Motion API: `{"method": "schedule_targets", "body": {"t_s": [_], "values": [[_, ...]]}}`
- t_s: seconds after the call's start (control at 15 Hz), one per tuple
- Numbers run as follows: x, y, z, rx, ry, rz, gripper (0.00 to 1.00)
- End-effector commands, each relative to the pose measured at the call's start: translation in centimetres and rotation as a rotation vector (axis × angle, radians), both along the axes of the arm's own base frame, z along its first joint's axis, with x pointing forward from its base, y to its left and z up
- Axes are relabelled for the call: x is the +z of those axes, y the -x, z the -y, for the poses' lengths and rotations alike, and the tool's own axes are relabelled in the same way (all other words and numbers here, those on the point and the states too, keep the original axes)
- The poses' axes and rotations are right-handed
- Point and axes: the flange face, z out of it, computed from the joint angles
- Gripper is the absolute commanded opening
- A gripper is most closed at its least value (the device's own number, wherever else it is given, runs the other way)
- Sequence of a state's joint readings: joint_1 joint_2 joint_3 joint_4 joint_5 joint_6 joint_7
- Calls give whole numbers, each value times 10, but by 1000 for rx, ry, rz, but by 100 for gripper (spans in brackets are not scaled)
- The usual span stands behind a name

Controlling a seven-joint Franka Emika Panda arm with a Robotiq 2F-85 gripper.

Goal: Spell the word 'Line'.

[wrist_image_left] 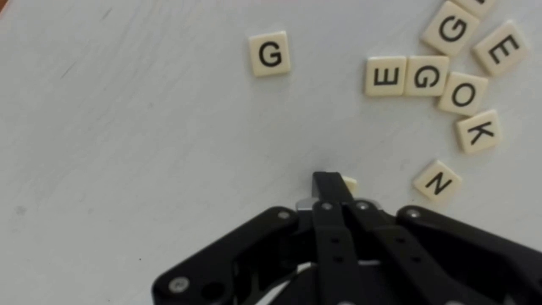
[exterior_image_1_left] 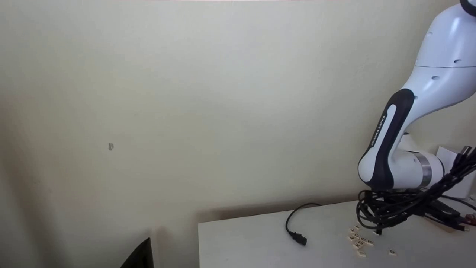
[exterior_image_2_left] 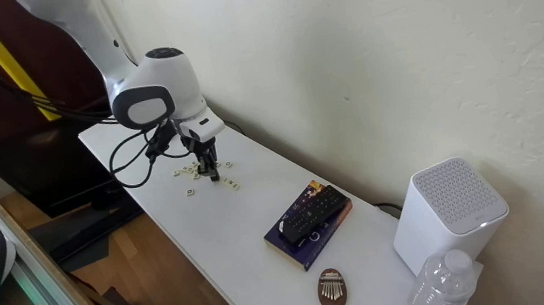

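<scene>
Small pale tan letter tiles lie flat on the white table. In an exterior view a short row of tiles [exterior_image_2_left: 230, 183] reads I, N, E, just beside my gripper [exterior_image_2_left: 214, 177]; the gripper hides this row in the wrist view. In the wrist view my black gripper [wrist_image_left: 332, 184] has its fingers together, low over the table. A tile [wrist_image_left: 349, 184] shows only a corner at the fingertip's right side; its letter is hidden. A tile N [wrist_image_left: 438, 181] lies to its right. A lone G tile [wrist_image_left: 269, 54] lies farther up.
Several loose tiles, among them K [wrist_image_left: 479, 131] and O [wrist_image_left: 463, 94], cluster nearby. A book [exterior_image_2_left: 279, 247] with a remote [exterior_image_2_left: 314, 213] on it, a thumb piano [exterior_image_2_left: 332, 289], a white speaker [exterior_image_2_left: 427, 237] and a bottle [exterior_image_2_left: 444, 289] share the table. A black cable [exterior_image_1_left: 297, 237] lies along the wall.
</scene>
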State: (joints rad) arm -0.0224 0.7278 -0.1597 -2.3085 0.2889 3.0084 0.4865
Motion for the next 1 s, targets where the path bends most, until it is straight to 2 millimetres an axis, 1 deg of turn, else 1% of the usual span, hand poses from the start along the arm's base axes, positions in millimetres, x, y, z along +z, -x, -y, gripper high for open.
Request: {"method": "schedule_targets", "body": {"t_s": [0.0, 0.33, 0.93], "values": [[-12, -4, 1, -61, 0, -12, 0], [-12, -6, 6, -105, 6, -2, 0], [-13, -5, 6, -136, 0, -24, 0]]}}
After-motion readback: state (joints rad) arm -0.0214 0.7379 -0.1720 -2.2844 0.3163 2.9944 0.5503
